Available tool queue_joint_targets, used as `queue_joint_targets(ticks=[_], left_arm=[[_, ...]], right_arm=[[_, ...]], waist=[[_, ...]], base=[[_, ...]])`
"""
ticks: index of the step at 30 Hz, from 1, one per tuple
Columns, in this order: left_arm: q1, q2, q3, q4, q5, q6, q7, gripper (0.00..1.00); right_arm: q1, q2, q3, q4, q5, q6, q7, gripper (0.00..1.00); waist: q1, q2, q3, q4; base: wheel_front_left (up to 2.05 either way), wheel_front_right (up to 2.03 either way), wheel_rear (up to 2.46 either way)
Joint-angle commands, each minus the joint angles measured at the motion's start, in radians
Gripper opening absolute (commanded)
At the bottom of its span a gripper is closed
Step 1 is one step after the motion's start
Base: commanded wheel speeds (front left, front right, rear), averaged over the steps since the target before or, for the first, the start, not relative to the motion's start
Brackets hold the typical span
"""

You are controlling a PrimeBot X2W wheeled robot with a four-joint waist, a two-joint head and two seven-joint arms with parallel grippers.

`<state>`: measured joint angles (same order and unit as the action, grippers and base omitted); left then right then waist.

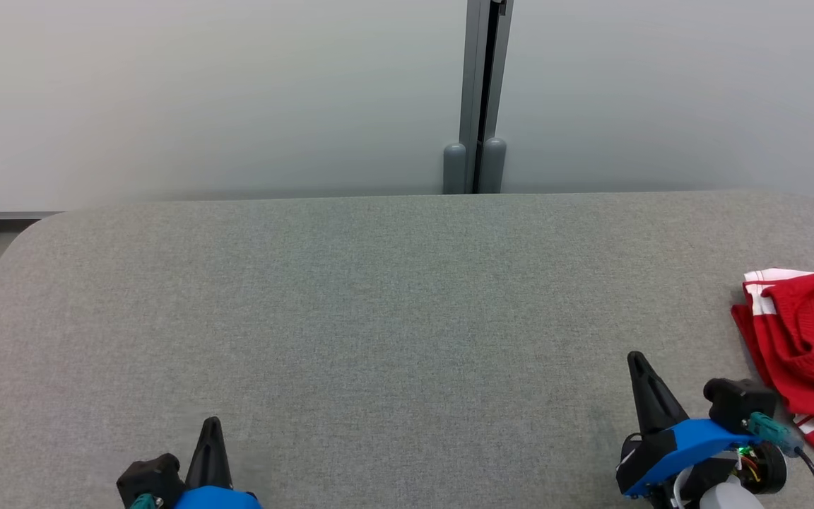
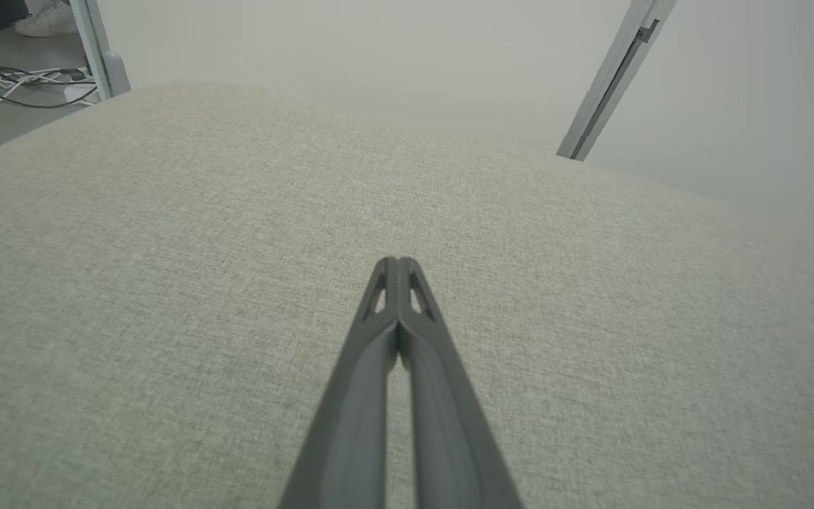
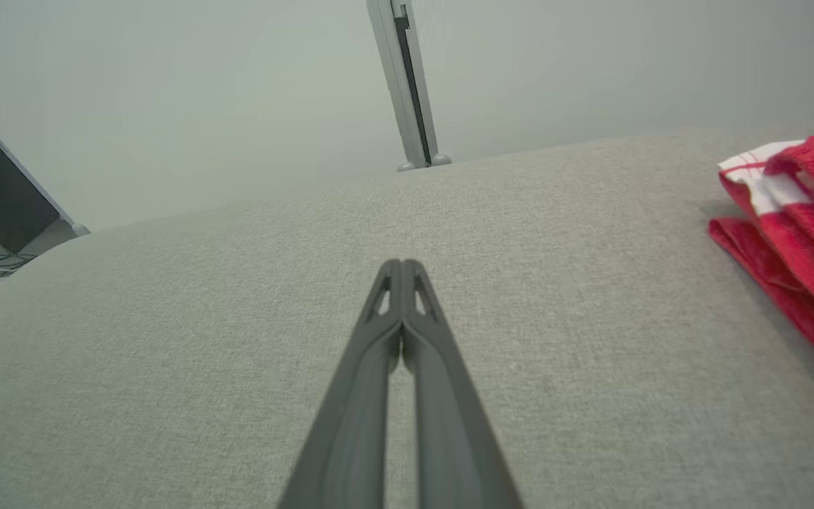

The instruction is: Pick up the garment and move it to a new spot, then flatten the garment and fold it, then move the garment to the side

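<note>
At the right wrist, the right gripper (image 3: 402, 267) is closed: its 2 dark fingers (image 3: 354, 410) meet at the tips, with a thin slit lower down, and they hold nothing. It points forward and slightly down over the 1 grey cloth-covered table (image 3: 202, 339); whether the tips touch the cloth I cannot tell. In the head view this gripper (image 1: 639, 362) sits by the table's near edge, leaning a little leftward, with its blue mount and a dark block just behind it. Just to its right, near the fingers but apart from them, lies the garment (image 1: 810, 339). It is 1 red piece with white stripes, bunched in folds on the table and cut off by the picture's edge.

Well off to the left of the right gripper, the left gripper (image 2: 398, 267) is likewise closed. Its 2 fingers are together at the tips, clamped on nothing, and point forward over bare cloth. In the head view its tip (image 1: 210, 426) rises upright from the bottom edge.

Far ahead of the 2 grippers, past the table's far edge, stands 1 grey post (image 1: 479, 92) with 2 rounded caps at its foot, set against a pale wall (image 1: 167, 92). Ahead and to the left of the left gripper, beyond the table's corner, white and dark cables (image 2: 4, 88) lie on the floor.
</note>
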<state>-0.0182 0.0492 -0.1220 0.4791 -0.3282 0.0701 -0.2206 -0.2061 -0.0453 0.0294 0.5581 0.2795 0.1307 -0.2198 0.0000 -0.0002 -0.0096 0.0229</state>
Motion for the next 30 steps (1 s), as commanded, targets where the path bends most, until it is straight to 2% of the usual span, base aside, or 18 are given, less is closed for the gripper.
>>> queue_joint_targets(ticks=[1, 30], left_arm=[[-0.027, 0.0, 0.013, -0.025, -0.041, -0.007, 0.008, 0.0], [-0.051, 0.001, 0.092, -0.106, -0.493, -0.078, 0.124, 0.0]], right_arm=[[-0.012, -0.003, -0.007, -0.028, 0.045, 0.0, 0.01, 0.0], [0.032, -0.005, -0.053, -0.139, 0.514, 0.0, 0.123, 0.0]], waist=[[0.0, 0.0, 0.0, 0.0], [0.0, 0.0, 0.003, -0.006]], base=[[0.0, 0.0, 0.0], [0.0, 0.0, 0.0]])
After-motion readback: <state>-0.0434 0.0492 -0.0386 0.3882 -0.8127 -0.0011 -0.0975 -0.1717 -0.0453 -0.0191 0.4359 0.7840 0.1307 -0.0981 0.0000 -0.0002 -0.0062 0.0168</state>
